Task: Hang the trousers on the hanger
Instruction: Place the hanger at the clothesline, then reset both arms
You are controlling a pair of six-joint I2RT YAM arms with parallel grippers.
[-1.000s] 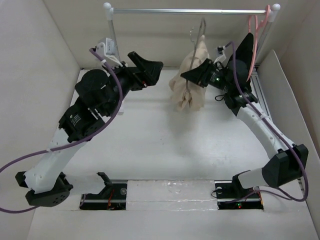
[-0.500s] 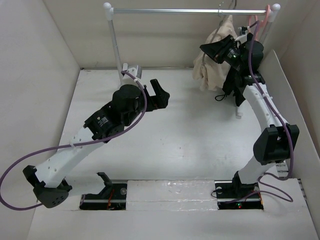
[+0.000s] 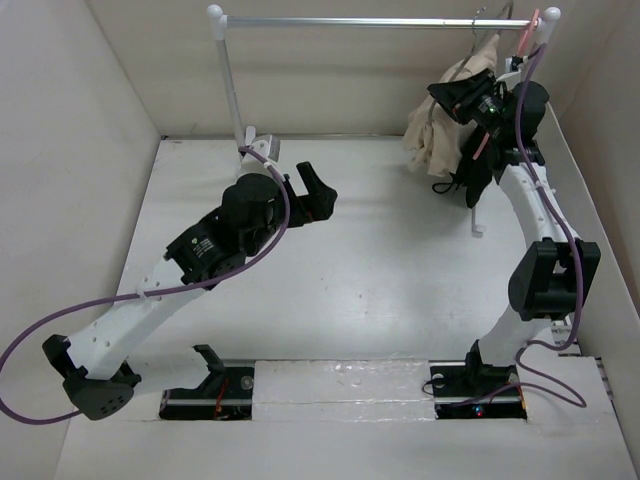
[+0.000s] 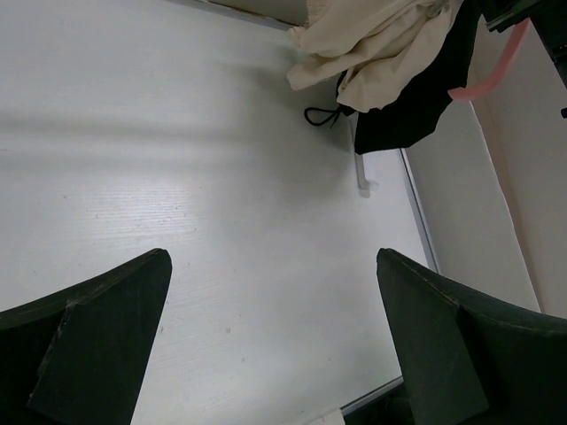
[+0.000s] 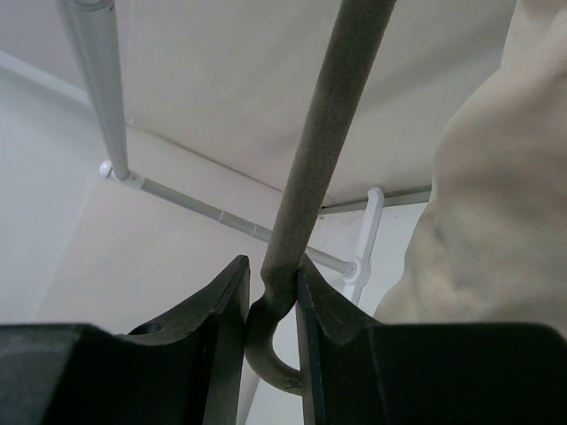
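Observation:
The beige trousers (image 3: pixel 437 135) hang bunched from the grey wire hanger (image 5: pixel 328 133) at the back right, just under the right end of the rail. My right gripper (image 3: pixel 462 100) is shut on the hanger's grey arm, which is pinched between its fingers in the right wrist view (image 5: pixel 270 292). The trousers fill that view's right side (image 5: pixel 496 204). My left gripper (image 3: pixel 318 192) is open and empty over the middle of the table, well left of the trousers. The left wrist view (image 4: pixel 275 301) shows bare table between its fingers and the trousers (image 4: pixel 381 44) far ahead.
A metal rail (image 3: pixel 380 21) spans the back on two posts (image 3: pixel 228 80). A pink plastic hanger (image 3: pixel 520 45) hangs at its right end. A black garment (image 4: pixel 403 115) hangs behind and below the trousers. White walls enclose the table on the left, back and right.
My right gripper has carried the hanger with the trousers from the back middle up and right to the rail's right end. My left arm has come down over the table's middle.

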